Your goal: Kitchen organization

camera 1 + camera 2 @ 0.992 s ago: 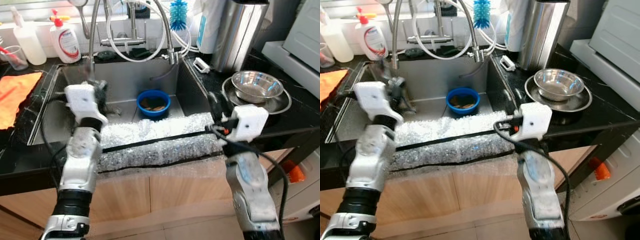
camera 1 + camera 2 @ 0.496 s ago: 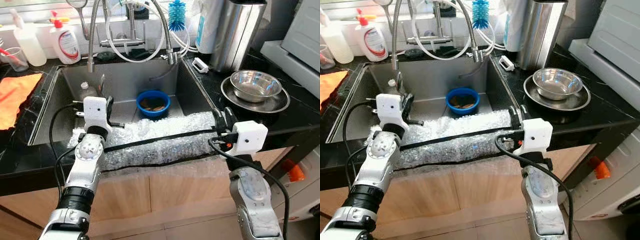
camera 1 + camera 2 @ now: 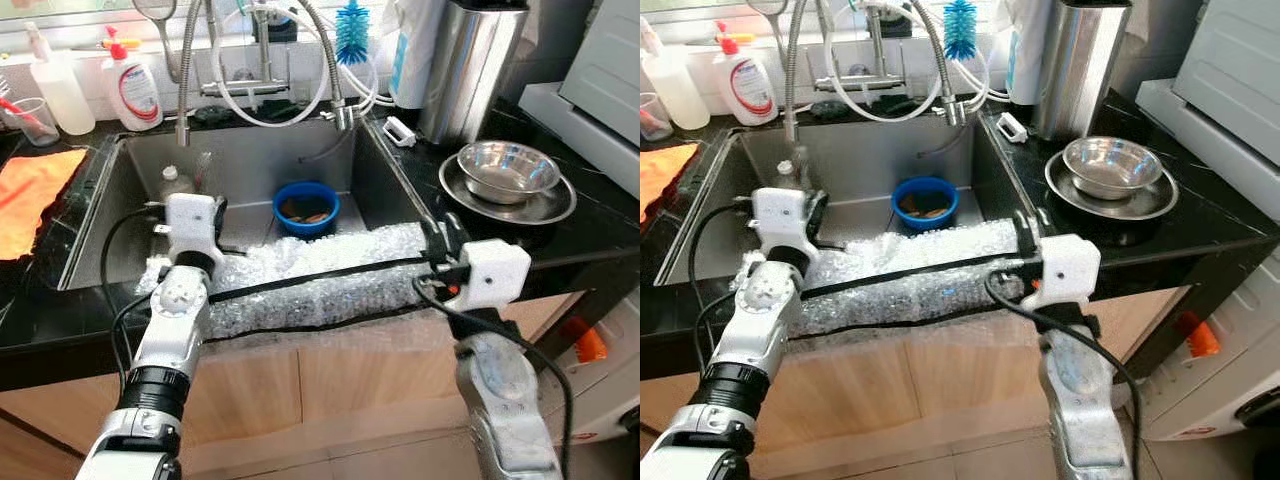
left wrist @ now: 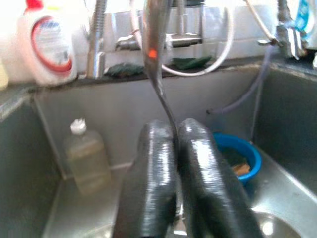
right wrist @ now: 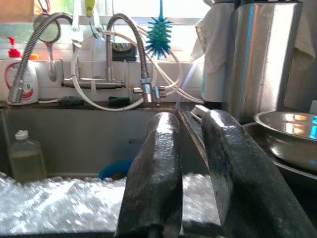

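A: Left gripper, what's its position?
B: Over the near left part of the sink, above the bubble wrap. Fingers pressed nearly together, pinching a thin metal utensil handle that rises between them. Can't tell which utensil it is.

A: Right gripper?
B: At the sink's near right corner, by the counter edge. A narrow gap between its fingers; whether anything is pinched between them, I can't tell.

A: The bubble wrap?
B: Draped across the front edge of the sink, spilling toward the cabinet front, two dark cables running along it.

A: Anything in the sink?
B: A blue bowl with brownish scraps near the middle; a small clear bottle with a white cap, upright at the left wall.

A: Around it?
B: A steel bowl on a steel plate on the right counter, an orange cloth on the left, a soap bottle behind the sink, a blue brush hanging by the faucet hoses.
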You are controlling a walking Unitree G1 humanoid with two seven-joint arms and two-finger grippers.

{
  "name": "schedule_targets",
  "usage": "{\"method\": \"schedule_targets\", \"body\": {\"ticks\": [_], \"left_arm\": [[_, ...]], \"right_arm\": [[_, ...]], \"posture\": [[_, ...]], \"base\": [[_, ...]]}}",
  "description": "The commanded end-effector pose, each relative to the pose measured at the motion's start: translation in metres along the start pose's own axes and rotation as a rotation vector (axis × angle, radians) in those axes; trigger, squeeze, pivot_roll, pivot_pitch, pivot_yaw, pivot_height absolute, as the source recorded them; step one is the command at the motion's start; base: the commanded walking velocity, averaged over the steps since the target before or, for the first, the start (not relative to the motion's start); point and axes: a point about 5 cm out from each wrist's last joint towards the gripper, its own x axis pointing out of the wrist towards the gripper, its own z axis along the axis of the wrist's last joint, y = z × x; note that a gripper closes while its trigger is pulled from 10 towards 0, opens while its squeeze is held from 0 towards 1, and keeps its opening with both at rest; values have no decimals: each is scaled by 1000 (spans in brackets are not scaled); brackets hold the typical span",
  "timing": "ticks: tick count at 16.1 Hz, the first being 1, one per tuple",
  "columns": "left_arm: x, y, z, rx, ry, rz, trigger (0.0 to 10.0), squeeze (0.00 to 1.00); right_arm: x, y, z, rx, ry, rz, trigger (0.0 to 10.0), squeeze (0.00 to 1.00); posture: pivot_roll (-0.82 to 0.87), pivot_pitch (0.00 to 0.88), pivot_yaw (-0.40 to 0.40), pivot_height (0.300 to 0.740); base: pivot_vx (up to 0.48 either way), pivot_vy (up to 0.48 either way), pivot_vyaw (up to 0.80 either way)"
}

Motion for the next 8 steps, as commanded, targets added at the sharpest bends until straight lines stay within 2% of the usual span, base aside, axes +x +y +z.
{"method": "schedule_targets", "body": {"ticks": [1,8], "left_arm": [[-2,5,-12,-23,67,19,10000,1000],[-6,12,-5,-11,38,17,10000,1000]], "right_arm": [[3,5,0,5,6,24,10000,0],[4,13,0,24,6,30,10000,0]], "posture": [[-44,0,9,740],[-34,0,23,740]], "base": [[0,0,0],[0,0,0]]}}
